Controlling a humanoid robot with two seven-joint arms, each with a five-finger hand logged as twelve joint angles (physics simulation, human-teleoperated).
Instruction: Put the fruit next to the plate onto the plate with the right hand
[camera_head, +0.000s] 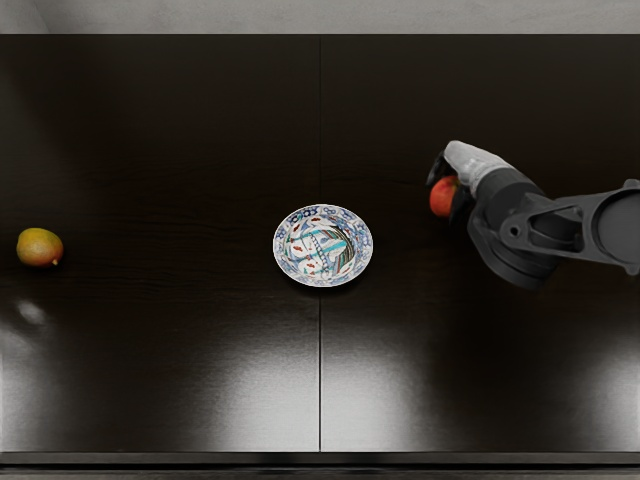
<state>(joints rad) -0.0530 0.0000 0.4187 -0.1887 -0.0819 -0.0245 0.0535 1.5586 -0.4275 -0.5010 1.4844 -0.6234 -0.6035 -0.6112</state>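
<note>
A smooth, round red fruit (441, 198) sits to the right of the shallow, blue-patterned ceramic plate (283, 240), apart from it. The jointed grey and black fingers of the right hand (466, 178) are curled around it. An oval yellow-orange mango (39, 246) lies far left on the glossy dark table (200, 380).

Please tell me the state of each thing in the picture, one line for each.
plate: upright on the table, empty
red fruit: right of the plate, held by the right hand
yellow fruit: lying free, far left of the plate
right hand: closed around the red fruit
</note>
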